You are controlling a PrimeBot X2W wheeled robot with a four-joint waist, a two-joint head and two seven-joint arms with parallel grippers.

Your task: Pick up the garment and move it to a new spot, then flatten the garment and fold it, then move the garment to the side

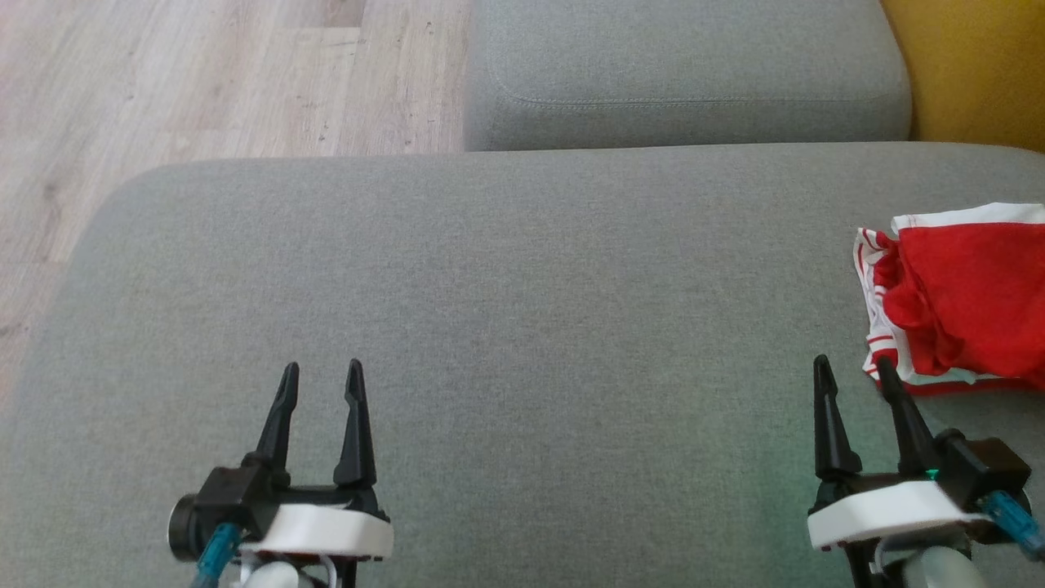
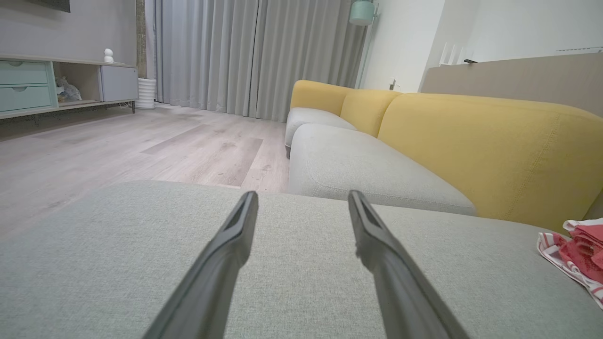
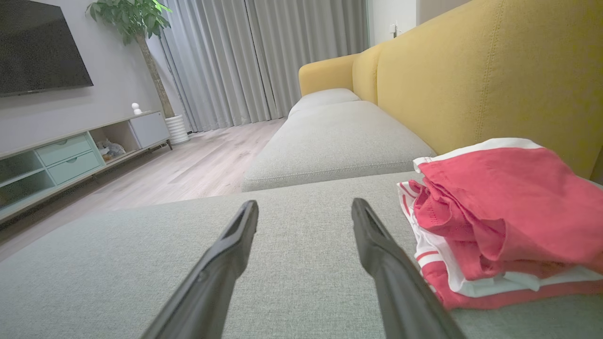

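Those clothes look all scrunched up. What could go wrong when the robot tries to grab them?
The red and white garment is bunched in layers, so the open right tool might pinch just the top fold and lift it unevenly. The left tool sits far across the grey cushion, so helping would mean a long reach. The pointed fingers could also dig into the soft cushion.

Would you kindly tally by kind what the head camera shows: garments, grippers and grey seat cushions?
Garments: 1 (red and white garment)
Grippers: 2 (left gripper, right gripper), both open
Grey seat cushions: 2 (near cushion, far cushion)
Total: 5
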